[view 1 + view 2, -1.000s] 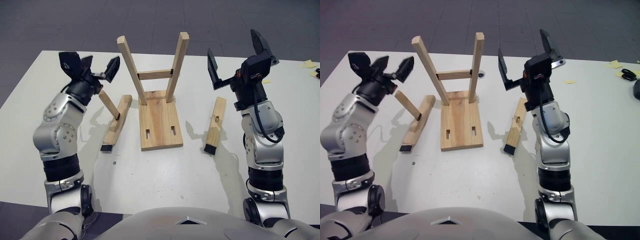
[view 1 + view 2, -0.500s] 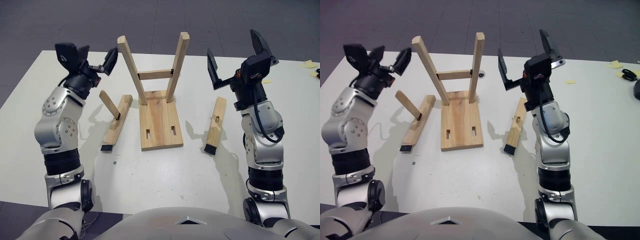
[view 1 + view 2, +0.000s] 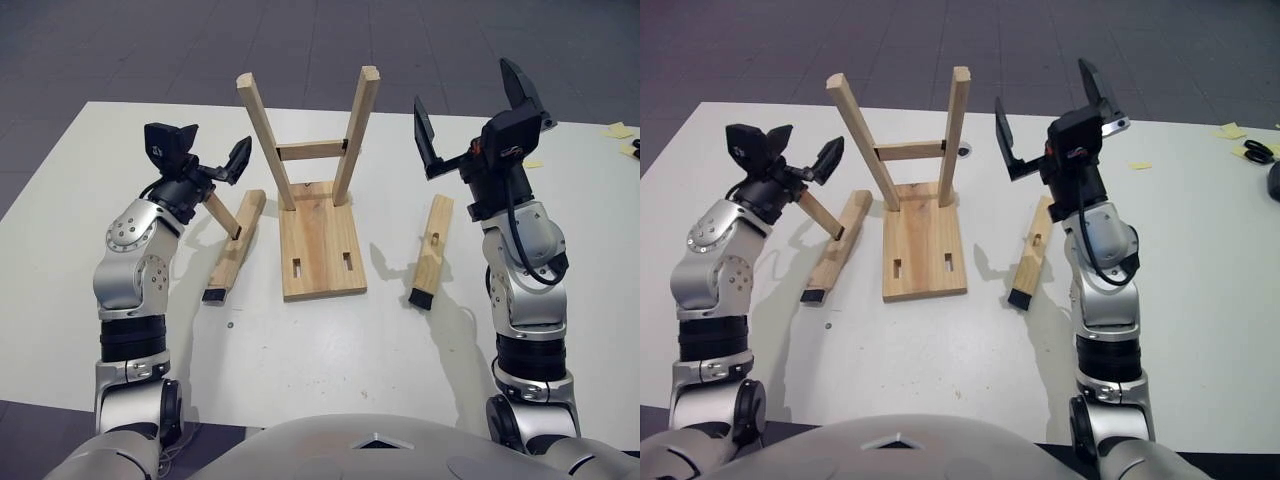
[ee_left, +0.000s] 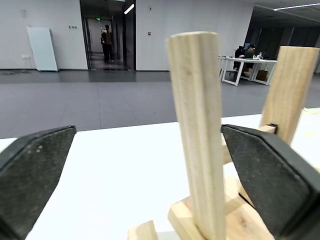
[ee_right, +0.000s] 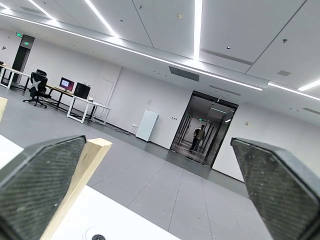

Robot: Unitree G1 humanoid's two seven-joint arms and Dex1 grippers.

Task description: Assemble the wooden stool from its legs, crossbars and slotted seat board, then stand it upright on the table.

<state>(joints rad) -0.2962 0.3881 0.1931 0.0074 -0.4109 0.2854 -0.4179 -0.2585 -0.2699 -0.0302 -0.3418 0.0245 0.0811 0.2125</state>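
The slotted seat board (image 3: 320, 245) lies flat on the white table (image 3: 330, 360). Two legs (image 3: 265, 140) (image 3: 357, 130) stand upright in its far slots, joined by a crossbar (image 3: 310, 150). Left of the board lies a loose leg (image 3: 228, 262) with a short crossbar (image 3: 222, 212) sticking up from it. Another loose leg (image 3: 430, 248) lies to the right. My left gripper (image 3: 200, 155) is open, just above that short crossbar and left of the near upright leg (image 4: 197, 135). My right gripper (image 3: 470, 115) is open, raised above the right loose leg.
Yellow notes (image 3: 618, 128) and a dark object (image 3: 1272, 175) lie near the table's far right edge. A small dark speck (image 3: 229, 325) sits in front of the left loose leg. The table's near half is bare.
My left gripper has moved down a little near the short crossbar, staying open. The right arm has not moved.
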